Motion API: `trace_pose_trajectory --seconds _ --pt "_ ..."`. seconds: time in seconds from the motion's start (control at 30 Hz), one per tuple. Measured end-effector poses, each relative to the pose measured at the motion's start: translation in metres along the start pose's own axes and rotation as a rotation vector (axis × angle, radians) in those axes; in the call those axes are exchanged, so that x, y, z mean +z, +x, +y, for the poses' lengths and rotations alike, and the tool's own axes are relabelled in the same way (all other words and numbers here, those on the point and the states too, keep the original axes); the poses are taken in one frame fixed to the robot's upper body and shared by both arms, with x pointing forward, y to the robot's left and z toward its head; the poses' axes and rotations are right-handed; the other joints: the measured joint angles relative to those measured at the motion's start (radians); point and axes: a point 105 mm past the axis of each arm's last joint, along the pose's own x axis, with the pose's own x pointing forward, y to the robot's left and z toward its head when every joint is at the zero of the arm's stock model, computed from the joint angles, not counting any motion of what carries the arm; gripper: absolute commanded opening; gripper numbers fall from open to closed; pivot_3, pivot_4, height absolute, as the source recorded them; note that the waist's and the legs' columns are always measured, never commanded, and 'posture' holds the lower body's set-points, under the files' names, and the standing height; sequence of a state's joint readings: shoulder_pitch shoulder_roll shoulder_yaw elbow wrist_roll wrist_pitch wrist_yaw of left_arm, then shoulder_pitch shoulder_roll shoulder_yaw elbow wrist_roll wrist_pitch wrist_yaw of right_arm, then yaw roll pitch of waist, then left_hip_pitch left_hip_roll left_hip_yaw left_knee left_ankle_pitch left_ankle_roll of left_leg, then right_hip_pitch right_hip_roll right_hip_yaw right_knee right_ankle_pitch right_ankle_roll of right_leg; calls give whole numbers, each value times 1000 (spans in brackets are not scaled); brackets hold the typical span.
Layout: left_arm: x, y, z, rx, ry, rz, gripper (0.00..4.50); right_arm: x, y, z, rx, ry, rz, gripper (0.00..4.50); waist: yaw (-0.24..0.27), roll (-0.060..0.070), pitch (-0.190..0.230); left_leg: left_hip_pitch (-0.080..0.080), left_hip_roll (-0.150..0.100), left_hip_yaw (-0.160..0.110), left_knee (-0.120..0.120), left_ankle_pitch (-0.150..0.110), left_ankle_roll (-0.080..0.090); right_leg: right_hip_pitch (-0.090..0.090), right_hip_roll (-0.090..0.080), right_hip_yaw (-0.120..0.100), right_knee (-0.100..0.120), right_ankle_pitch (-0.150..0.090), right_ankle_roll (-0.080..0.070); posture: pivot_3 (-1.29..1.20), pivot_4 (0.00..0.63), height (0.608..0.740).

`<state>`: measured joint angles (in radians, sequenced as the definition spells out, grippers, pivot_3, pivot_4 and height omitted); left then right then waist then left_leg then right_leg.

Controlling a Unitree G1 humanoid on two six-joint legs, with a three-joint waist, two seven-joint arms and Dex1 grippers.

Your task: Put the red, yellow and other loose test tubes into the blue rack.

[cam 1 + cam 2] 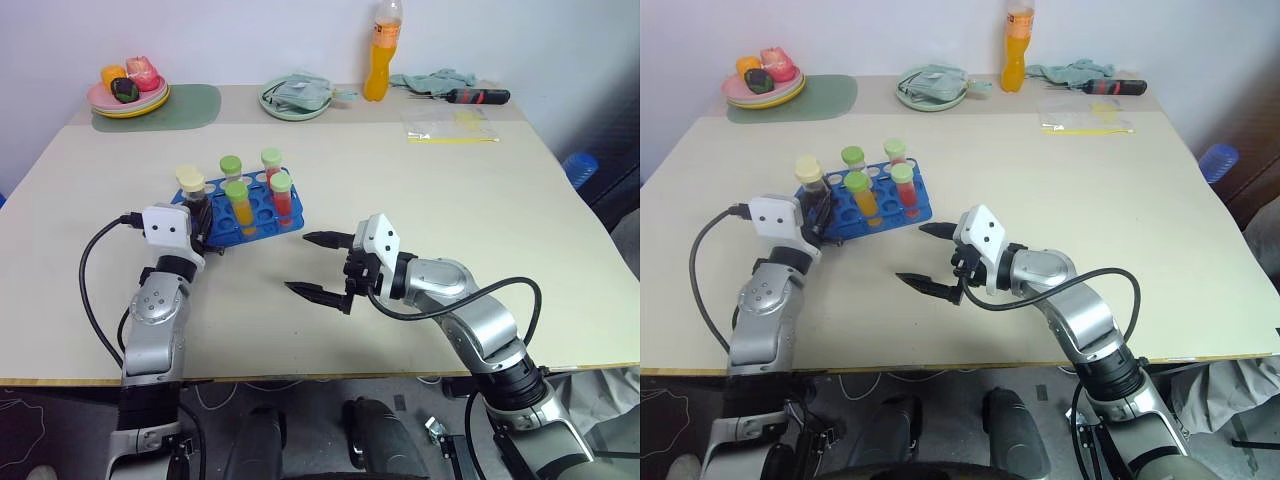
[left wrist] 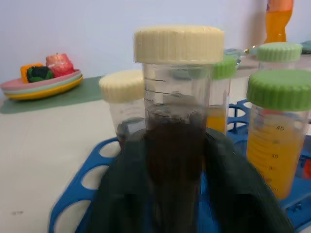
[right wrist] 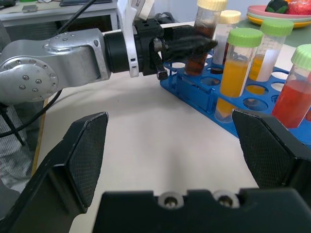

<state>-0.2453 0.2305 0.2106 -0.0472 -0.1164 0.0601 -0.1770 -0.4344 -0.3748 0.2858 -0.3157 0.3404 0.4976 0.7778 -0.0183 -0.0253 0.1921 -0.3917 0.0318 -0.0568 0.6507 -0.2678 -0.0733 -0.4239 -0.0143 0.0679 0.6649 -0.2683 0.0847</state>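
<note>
Hiding the brown tube's (image 2: 175, 145) base: left hand (image 3: 187, 46).

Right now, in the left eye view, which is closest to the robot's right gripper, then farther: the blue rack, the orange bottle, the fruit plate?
1. Blue rack, just left of the right gripper.
2. Orange bottle, table's far edge.
3. Fruit plate, far left corner.

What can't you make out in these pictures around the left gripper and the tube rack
- Left wrist view: the fingers hide the dark tube's bottom, so its seating in the blue rack is unclear.
- Whether the left gripper grips or merely flanks that tube: blurred.
- Head views: tube markings too small.
</note>
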Motion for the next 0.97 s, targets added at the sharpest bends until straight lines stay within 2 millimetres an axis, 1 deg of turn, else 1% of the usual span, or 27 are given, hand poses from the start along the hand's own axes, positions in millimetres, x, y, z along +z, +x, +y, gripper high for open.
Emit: trace_pose_trajectory --seconds 0.03,0.1,0.17,0.27,0.37,0.43,0.5,0.57,0.7,0.8,0.97 --pt "0 0 0 0 -4 -3 3478 0 0 0 -2 0 0 4500 0 0 0 0 0 0 0 0 0 0 0 0 0 0 0 0 150 740" --pt "3 -4 2 -12 -22 -12 3478 2 -2 -2 -9 6 -8 4500 -2 0 0 0 0 0 0 0 0 0 0 0 0 0 0 0 150 740" --pt "7 -12 8 -28 -30 -18 3478 5 -6 -8 -25 12 -13 4500 -4 0 0 0 0 0 0 0 0 0 0 0 0 0 0 0 150 740" --pt "16 -32 33 -43 -17 4 3478 11 -21 -21 -55 -3 -2 4500 -4 0 0 0 1 0 -1 0 0 0 0 0 0 0 0 0 150 740" --pt "22 -60 51 -125 5 78 3478 13 -47 -35 -83 -7 40 4500 -2 1 1 0 0 1 -1 0 0 0 0 0 -1 0 0 0 150 740" --pt "20 -79 55 -206 28 155 3478 15 -64 -43 -109 -12 64 4500 1 1 0 0 0 0 -1 0 0 1 0 0 -2 -1 0 0 150 740" --pt "15 -101 58 -312 79 269 3478 9 -92 -57 -181 12 116 4500 4 1 1 0 0 1 -1 0 0 1 -1 0 -2 -1 -1 0 150 740" --pt "14 -108 59 -351 83 305 3478 2 -114 -70 -258 43 153 4500 6 1 1 0 0 1 -1 0 0 2 0 0 -3 -2 -4 0 150 740" --pt "12 -112 55 -407 85 333 3478 -13 -145 -79 -338 74 231 4500 -1 1 1 1 1 2 -1 0 0 1 1 1 -3 -2 -4 0 150 740" --pt "12 -110 54 -411 84 331 3478 -22 -156 -81 -358 84 274 4500 -8 1 1 1 1 2 -2 0 1 1 1 1 -3 -1 -1 0 150 740" --pt "7 -112 45 -427 65 339 3478 -25 -159 -81 -362 88 275 4500 -19 1 1 1 1 2 -2 0 1 1 1 1 -3 -1 -1 0 150 740"
